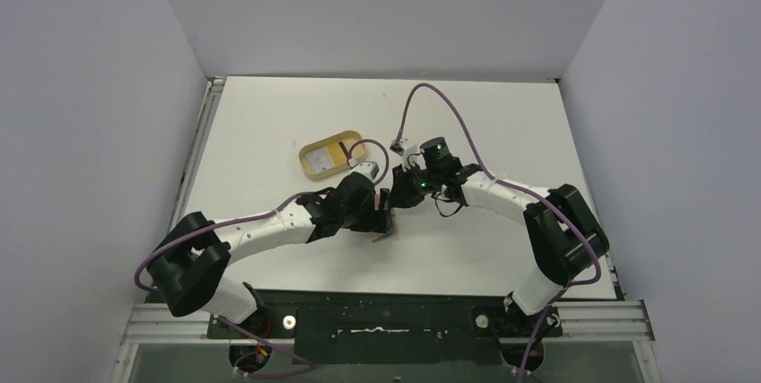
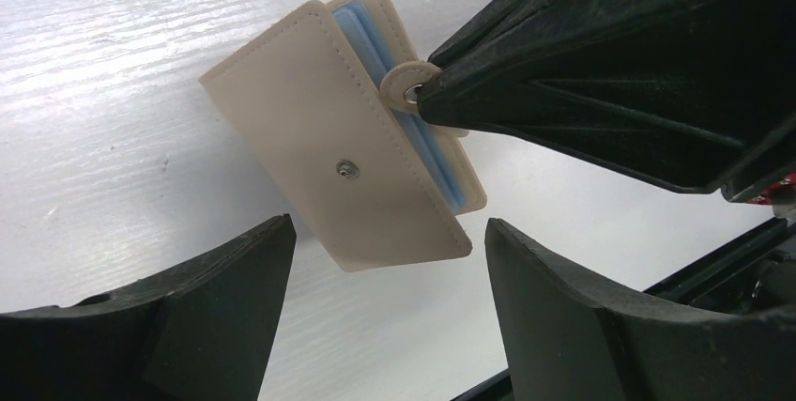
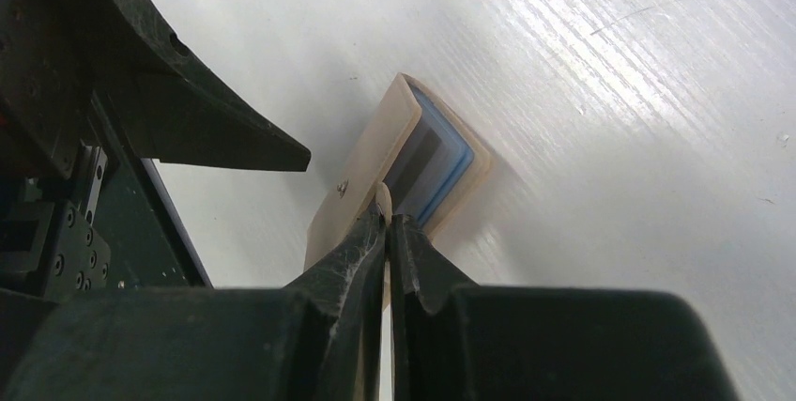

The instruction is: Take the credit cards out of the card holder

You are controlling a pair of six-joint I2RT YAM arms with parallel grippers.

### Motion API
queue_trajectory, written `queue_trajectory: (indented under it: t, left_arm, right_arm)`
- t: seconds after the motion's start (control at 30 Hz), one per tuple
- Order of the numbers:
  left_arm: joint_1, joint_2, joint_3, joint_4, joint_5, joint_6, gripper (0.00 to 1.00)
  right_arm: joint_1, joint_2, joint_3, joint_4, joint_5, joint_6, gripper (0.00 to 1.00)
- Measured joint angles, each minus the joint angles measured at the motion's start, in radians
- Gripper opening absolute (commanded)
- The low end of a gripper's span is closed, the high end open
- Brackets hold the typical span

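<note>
Right claw (image 3: pixel 387 218) is clenching the round snap tab (image 2: pixel 405 82) of the tan wallet (image 2: pixel 329 147), with both fingers pressing together on it. Both wrist views are showing this. The tab is standing clear of the metal stud (image 2: pixel 347 168) on the outer cover, so the wallet is unsnapped.

The wallet is gaping slightly along the tab edge. Light blue cards (image 2: pixel 366 39) are sitting inside, their edges showing between the two covers. The right wrist view is showing a dark stripe on the top card.

Left claw (image 2: pixel 385 232) is hanging released, its fingers spread to either side of the wallet's near end and not touching it.

The wallet is tilting on edge over the white table (image 2: pixel 113 91) and casting a shadow there. Whether it is resting on the table cannot be told.

In the top view the two claws are meeting near the table's middle. An oval tray (image 1: pixel 328 154) with a yellow inside is lying apart from them, toward the far left.
</note>
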Motion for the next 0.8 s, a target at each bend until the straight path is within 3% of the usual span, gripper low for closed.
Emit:
queue_trajectory:
  t: [0.8]
  left_arm:
    - [-0.037, -0.061, 0.024, -0.204, -0.295, -0.099, 0.67]
  right_arm:
    - [-0.018, 0.0, 0.0, 0.0, -0.011, 0.0, 0.0]
